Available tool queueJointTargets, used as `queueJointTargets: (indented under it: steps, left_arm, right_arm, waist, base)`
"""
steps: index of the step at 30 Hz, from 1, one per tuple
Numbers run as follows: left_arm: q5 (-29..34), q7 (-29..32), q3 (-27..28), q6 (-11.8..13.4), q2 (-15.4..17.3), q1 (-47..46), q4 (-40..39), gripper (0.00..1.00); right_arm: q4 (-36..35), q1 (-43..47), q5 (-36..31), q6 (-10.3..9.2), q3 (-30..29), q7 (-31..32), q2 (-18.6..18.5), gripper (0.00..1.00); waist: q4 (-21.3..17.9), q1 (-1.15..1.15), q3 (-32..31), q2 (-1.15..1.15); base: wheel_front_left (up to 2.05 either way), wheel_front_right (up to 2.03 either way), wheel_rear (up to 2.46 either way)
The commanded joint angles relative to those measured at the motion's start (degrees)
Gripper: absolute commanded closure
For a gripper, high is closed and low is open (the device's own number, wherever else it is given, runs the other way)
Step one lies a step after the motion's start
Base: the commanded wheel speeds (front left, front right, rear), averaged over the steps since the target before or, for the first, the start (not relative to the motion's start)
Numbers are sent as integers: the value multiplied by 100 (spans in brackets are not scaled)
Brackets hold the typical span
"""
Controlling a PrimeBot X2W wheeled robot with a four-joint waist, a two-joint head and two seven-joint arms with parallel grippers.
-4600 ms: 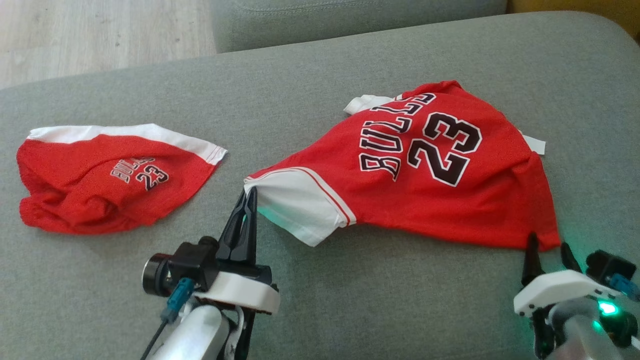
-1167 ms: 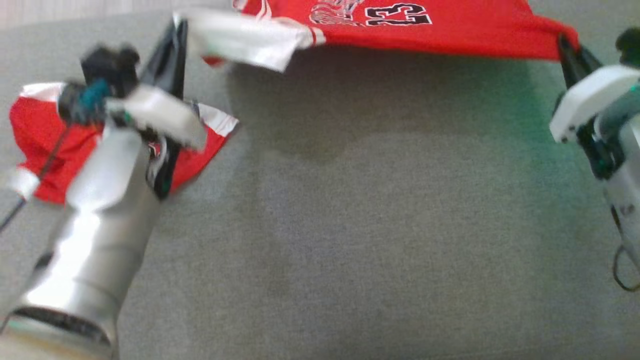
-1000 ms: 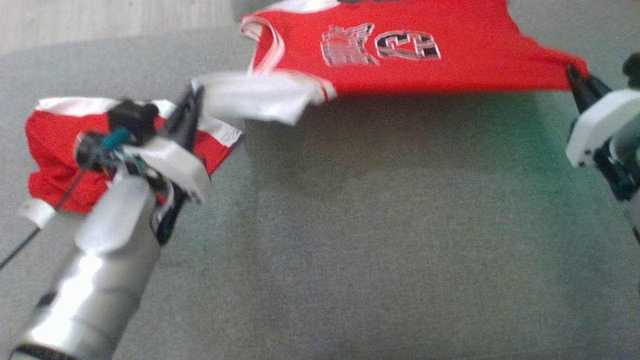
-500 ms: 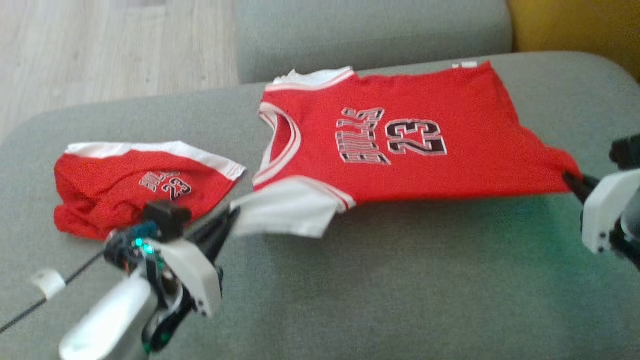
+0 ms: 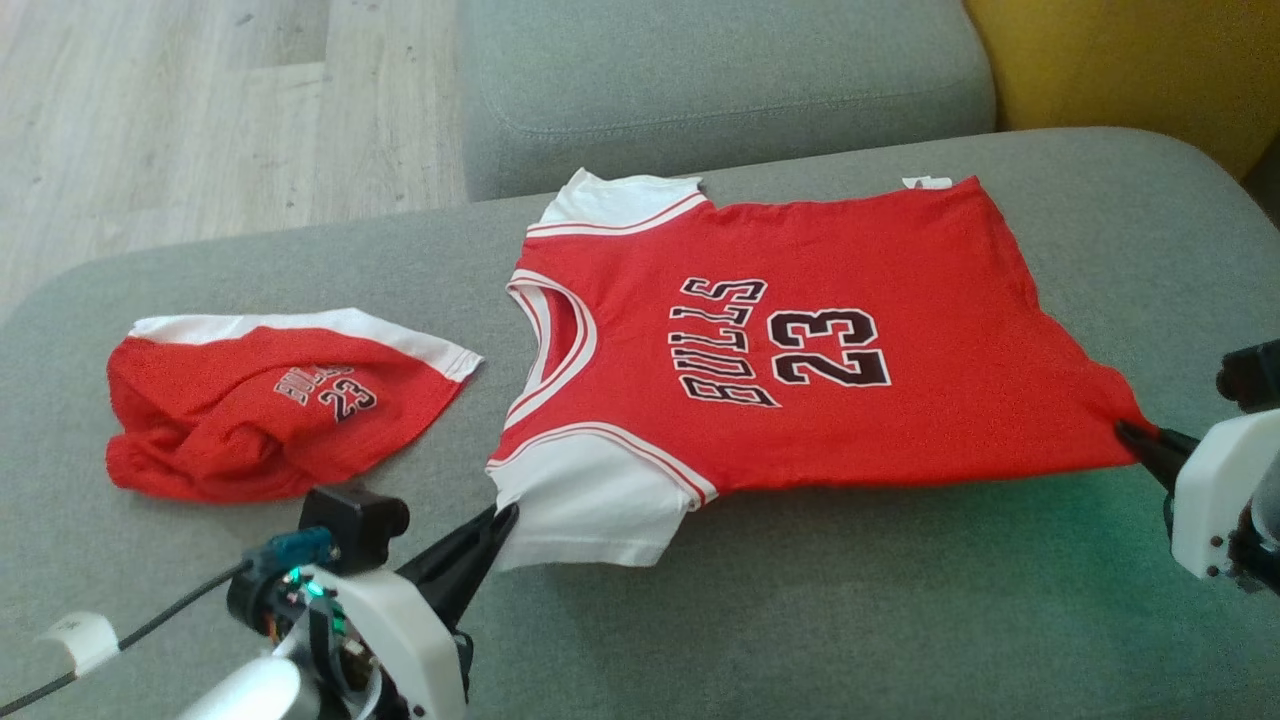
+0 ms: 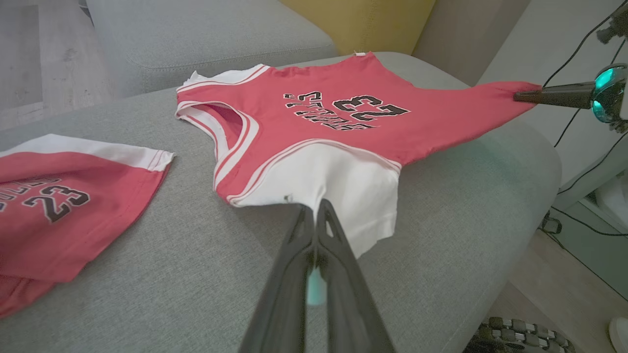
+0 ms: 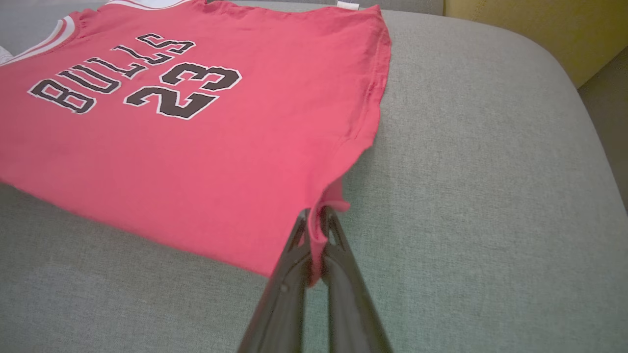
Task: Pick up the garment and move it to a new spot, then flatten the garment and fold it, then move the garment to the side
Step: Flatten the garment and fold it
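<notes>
So the left pincer (image 5: 500,520) is clenching tight on the near edge of the white sleeve (image 5: 590,500), and the right pincer (image 5: 1140,445) is pinching the near hem corner (image 5: 1105,420), both grasping the jersey (image 5: 780,350). In each wrist view the fingers are pressing together with cloth poking out between them.

From the left pincer the jersey is spreading out toward 1 o'clock. From the right one it's running off toward 10 o'clock. Its long axis is lying 9-to-3 across the head view, neck at the 9 end and hem at the 3 end, print facing up, sitting mid-way on the grey cushion (image 5: 800,620). Each arm is owning its own end, so I'd guess the flattening comes down to pulling those two corners apart along that line and lowering the near edge.

The matching shorts (image 5: 270,400) are lying well apart at 9 o'clock, nearer the left arm.

Stuff I'm not managing to read:
- The near edge looks like it's floating a bit above the cushion, judging by the shadow.
- I can't tell if both cloth layers are getting pinched.
- The right pincer's body is getting cut off at the frame edge.
- The far sleeve at 12 o'clock is half bunching under.
</notes>
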Motion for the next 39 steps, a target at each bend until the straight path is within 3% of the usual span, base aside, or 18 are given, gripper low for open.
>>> queueJointTargets:
  steps: [1,14,28,39]
  left_arm:
    - [63,14,289,79,200,-330,-203,100]
    - [188,318,291,-104,58,-1194,247,100]
    - [316,685,341,-529,-264,-2758,1964,100]
    - [619,796,-29,-866,-491,-3665,2940,100]
  right_arm:
    - [-151,2,-47,-4,-146,-42,-166,100]
    - [-68,-383,-480,-4,-690,90,351,100]
    - [1119,-1357,-906,-4,-1376,28,1203,100]
    - [1691,-1921,-1203,-4,-1287,-126,1584,100]
  waist:
    - [-26,0,51,0]
    - [-194,0,602,0]
    - [-344,0,1299,0]
    - [-406,0,1619,0]
  base:
    - [0,0,0]
    - [0,0,0]
    - [0,0,0]
    - [0,0,0]
